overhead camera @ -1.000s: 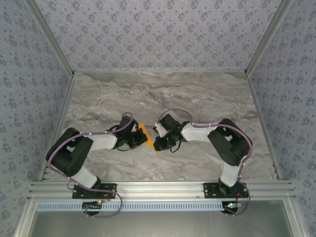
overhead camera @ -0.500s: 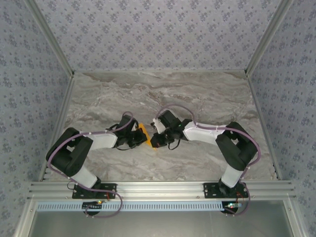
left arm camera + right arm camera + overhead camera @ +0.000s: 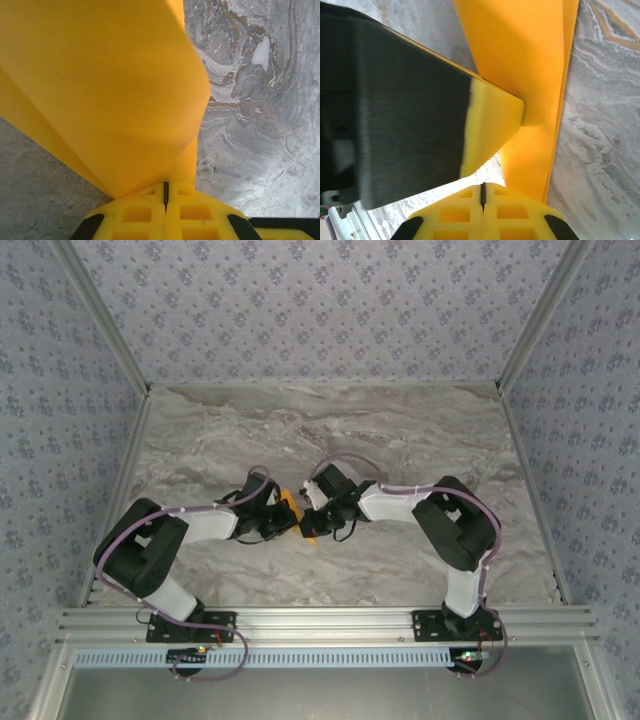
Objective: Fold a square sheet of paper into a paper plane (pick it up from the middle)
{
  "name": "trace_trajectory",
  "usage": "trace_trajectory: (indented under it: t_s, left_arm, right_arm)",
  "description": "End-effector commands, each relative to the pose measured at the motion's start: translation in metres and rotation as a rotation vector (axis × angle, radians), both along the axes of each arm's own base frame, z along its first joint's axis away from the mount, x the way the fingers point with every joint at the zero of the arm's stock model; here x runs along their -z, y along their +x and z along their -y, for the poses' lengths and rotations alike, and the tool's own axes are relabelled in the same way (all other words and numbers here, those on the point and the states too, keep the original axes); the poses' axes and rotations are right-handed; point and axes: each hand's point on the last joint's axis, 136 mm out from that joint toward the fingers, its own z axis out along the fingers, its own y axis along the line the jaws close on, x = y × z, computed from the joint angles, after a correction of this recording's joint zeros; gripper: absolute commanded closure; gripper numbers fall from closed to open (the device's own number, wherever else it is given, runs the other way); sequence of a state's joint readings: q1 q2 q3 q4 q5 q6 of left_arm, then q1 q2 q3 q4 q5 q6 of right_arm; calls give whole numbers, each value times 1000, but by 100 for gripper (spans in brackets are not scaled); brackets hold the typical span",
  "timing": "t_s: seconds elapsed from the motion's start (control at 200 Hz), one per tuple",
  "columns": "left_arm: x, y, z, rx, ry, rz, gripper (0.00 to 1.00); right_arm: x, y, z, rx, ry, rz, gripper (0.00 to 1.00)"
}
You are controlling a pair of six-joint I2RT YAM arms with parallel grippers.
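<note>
The left fingers (image 3: 135, 215) are pressed together, pinching a folded edge of the orange paper (image 3: 100, 90). The right fingers (image 3: 512, 220) are also pressed together against it, though whether they pinch it I cannot tell. It sits mid-surface (image 3: 250, 125), between both arms. Likely light, limp and easily creased, so best held near a fold. Its long axis runs far-left to near-right; the tip is unclear.

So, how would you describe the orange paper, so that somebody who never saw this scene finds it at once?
Start at the grey marbled table, near its middle, where the two arms meet. There, between the left gripper and the right gripper, is the sheet of paper, pinched in the left gripper. It is thin, bright orange and sharply creased, unlike the blocky fingertips.
</note>
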State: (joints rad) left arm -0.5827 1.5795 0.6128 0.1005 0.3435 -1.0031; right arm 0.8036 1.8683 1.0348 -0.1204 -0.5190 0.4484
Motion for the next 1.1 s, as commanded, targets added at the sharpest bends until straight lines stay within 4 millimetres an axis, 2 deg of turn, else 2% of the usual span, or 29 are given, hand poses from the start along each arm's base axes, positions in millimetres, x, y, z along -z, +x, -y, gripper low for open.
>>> trace_trajectory:
  t_s: [0.0,0.195,0.39,0.52,0.66,0.744,0.929,0.984,1.094]
  left_arm:
    - [25,-11,-21,-29,109,-78,100]
    - [28,-12,-26,-38,141,-89,100]
    - [32,-14,-31,-44,167,-98,100]
    - [34,-13,-31,-41,170,-96,100]
    - [35,-13,-29,-30,162,-96,100]
    - [34,-13,-26,-21,148,-90,100]
    - [30,-11,-21,-1,126,-73,100]
    - [28,-11,-20,3,121,-67,100]
    - [25,-9,-18,10,109,-58,100]
  right_arm:
    - [13,-1,7,-9,-41,-8,100]
    - [29,-8,28,3,-77,-52,100]
    - [46,-41,56,-58,-154,-100,100]
    - [51,-59,75,-57,-188,-138,100]
    - [49,-65,90,-13,-181,-165,100]
    - [36,-59,86,8,-144,-148,100]
    - [-21,-29,50,55,21,-37,100]
    - [-26,-18,44,71,30,-7,100]
    - [-24,-3,32,74,34,7,100]
